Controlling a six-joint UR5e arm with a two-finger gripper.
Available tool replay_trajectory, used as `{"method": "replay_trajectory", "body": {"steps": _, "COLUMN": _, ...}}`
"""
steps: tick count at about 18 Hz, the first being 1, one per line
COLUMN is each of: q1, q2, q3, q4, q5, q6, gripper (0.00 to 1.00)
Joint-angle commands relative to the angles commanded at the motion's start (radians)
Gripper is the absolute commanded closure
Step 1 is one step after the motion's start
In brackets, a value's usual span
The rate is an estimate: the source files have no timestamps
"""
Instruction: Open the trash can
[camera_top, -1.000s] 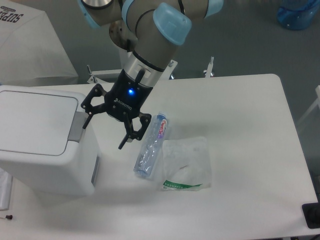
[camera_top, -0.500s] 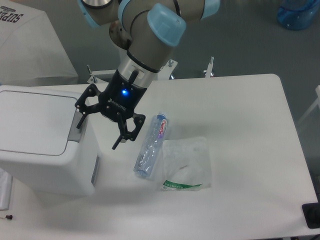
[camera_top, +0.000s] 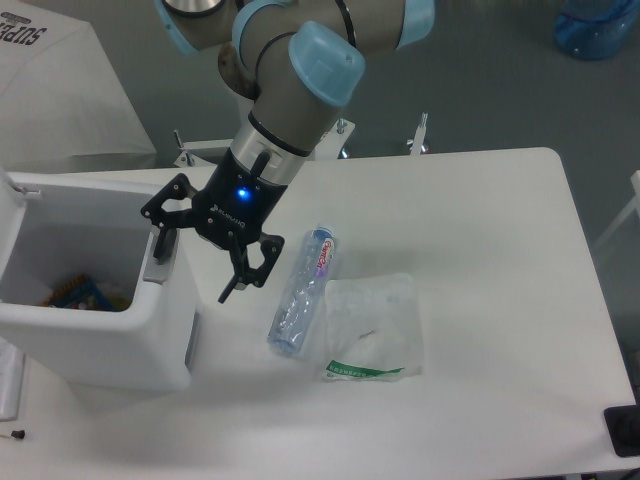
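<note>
The trash can (camera_top: 95, 300) sits at the left edge of the worktop (camera_top: 480, 250), and its inside is in plain view: the lid is up, with only a sliver of it showing at the far left, and some coloured rubbish (camera_top: 85, 292) lies at the bottom. The grey push tab (camera_top: 163, 256) is on the rim facing the arm. By the look of it the opening itself is done.

The hand (camera_top: 197, 249) hangs at that rim with its fingers spread wide and nothing between them. One finger (camera_top: 163, 226) is on or just above the tab; the other points down over the worktop just beside the can's wall. Whether the first finger is pressing the tab cannot be told from this view.

The main risk, as I judge it, is in the retreat. If the finger at the tab drags sideways or catches under the rim as the arm lifts, it could tip or shove the can, which stands close to the worktop edge. A second press on the tab might also upset the latch, and a jolt to the can might bring the lid back down.

A plastic bottle (camera_top: 302, 295) lies near the lower finger, touching a clear plastic bag (camera_top: 375, 330). A low sweep to the right could knock the bottle and set it rolling.
</note>
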Motion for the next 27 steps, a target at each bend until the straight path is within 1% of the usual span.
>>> {"method": "replay_trajectory", "body": {"steps": 2, "q1": 0.006, "q2": 0.002, "q3": 0.020, "q4": -0.002, "q5": -0.005, "q6": -0.008, "gripper": 0.00}}
{"method": "replay_trajectory", "body": {"steps": 7, "q1": 0.046, "q2": -0.002, "q3": 0.116, "q4": -0.002, "q5": -0.003, "q6": -0.080, "gripper": 0.00}}
{"method": "replay_trajectory", "body": {"steps": 11, "q1": 0.110, "q2": -0.018, "q3": 0.147, "q4": 0.000, "q5": 0.001, "q6": -0.057, "gripper": 0.00}}
{"method": "replay_trajectory", "body": {"steps": 14, "q1": 0.152, "q2": -0.038, "q3": 0.156, "q4": 0.002, "q5": 0.005, "q6": 0.015, "gripper": 0.00}}
{"method": "replay_trajectory", "body": {"steps": 17, "q1": 0.166, "q2": -0.090, "q3": 0.173, "q4": 0.002, "q5": 0.027, "q6": 0.173, "gripper": 0.00}}
{"method": "replay_trajectory", "body": {"steps": 18, "q1": 0.169, "q2": -0.110, "q3": 0.182, "q4": 0.006, "q5": 0.061, "q6": 0.207, "gripper": 0.00}}
{"method": "replay_trajectory", "body": {"steps": 20, "q1": 0.193, "q2": -0.162, "q3": 0.192, "q4": 0.008, "q5": 0.179, "q6": 0.259, "gripper": 0.00}}
{"method": "replay_trajectory", "body": {"steps": 22, "q1": 0.213, "q2": -0.211, "q3": 0.213, "q4": 0.021, "q5": 0.289, "q6": 0.331, "gripper": 0.00}}
{"method": "replay_trajectory", "body": {"steps": 24, "q1": 0.224, "q2": -0.248, "q3": 0.238, "q4": 0.037, "q5": 0.354, "q6": 0.388, "gripper": 0.00}}
{"method": "replay_trajectory", "body": {"steps": 27, "q1": 0.236, "q2": -0.322, "q3": 0.311, "q4": 0.032, "q5": 0.429, "q6": 0.405, "gripper": 0.00}}
